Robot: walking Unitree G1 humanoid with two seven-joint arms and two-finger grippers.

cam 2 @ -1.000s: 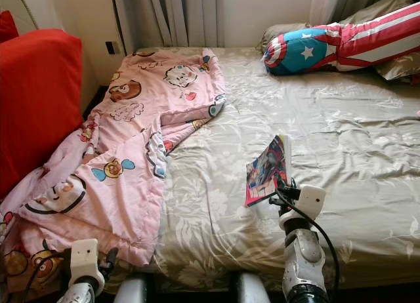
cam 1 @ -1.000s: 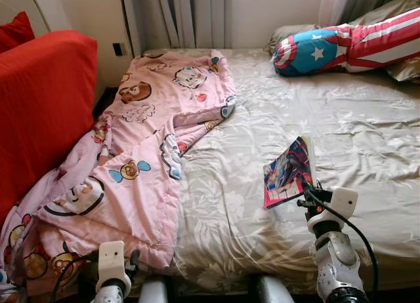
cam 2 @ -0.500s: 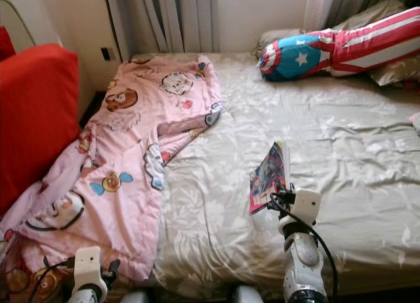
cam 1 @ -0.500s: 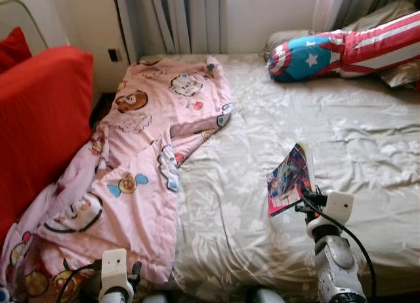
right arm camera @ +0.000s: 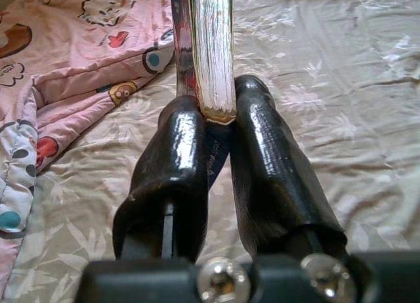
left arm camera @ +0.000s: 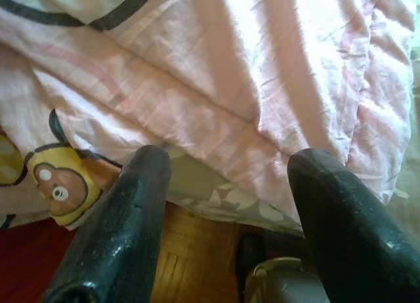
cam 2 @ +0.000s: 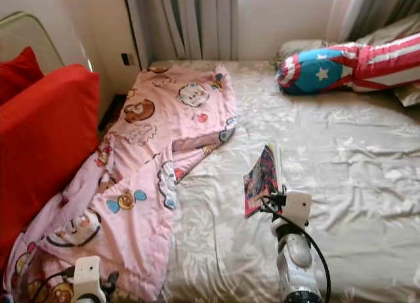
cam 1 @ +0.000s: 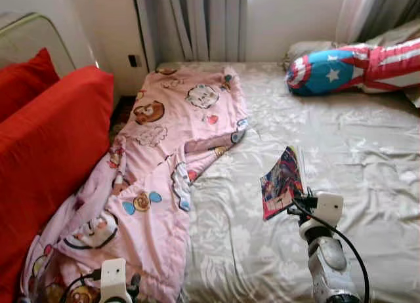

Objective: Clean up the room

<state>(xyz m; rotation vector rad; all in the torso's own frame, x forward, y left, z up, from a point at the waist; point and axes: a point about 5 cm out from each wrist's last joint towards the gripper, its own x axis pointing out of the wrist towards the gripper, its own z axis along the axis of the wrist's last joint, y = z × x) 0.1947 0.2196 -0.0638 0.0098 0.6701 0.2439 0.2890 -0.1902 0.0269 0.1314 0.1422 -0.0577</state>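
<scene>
The right gripper [right arm camera: 213, 119] has lifted the book [cam 1: 282, 181] higher (slightly).

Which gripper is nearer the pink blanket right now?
Left. The left gripper hangs open at the pink blanket's lower edge by the bed's corner. The right gripper is over the sheet beside it, shut on the book.

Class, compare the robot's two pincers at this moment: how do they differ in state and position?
The right pincer is shut on the book, while the left pincer is open and holds nothing. The right pincer is raised over the bed sheet; the left pincer sits low by the pink blanket at the bed's edge. Both have two long black fingers.
</scene>
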